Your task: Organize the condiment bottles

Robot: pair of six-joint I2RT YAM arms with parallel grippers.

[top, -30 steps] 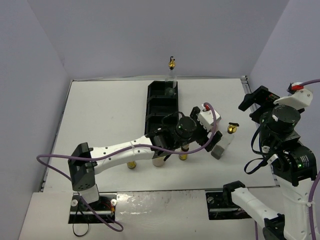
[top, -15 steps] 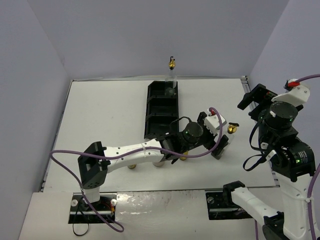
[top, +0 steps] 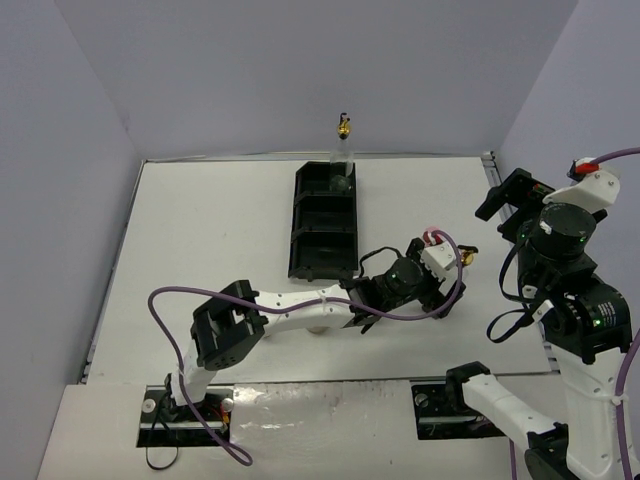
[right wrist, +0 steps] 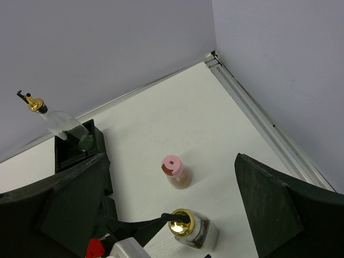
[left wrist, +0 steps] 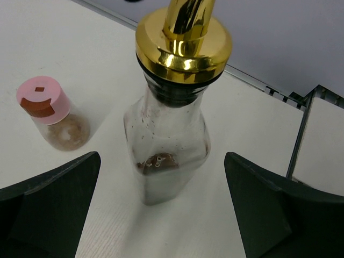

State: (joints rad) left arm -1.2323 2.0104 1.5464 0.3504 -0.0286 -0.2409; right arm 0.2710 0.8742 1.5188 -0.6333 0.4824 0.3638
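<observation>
Clear bottle (left wrist: 167,126) — between left gripper (left wrist: 162,164) jaws

A black compartmented tray (top: 298,225) lies lengthwise on the white table (top: 200,230), reaching from centre toward twelve o'clock; pale violet walls (top: 300,70) stand around.

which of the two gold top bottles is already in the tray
The far gold-top bottle, leaning in the black tray's end compartment. The near gold-top bottle stands on the table between the left gripper's open fingers.
</observation>
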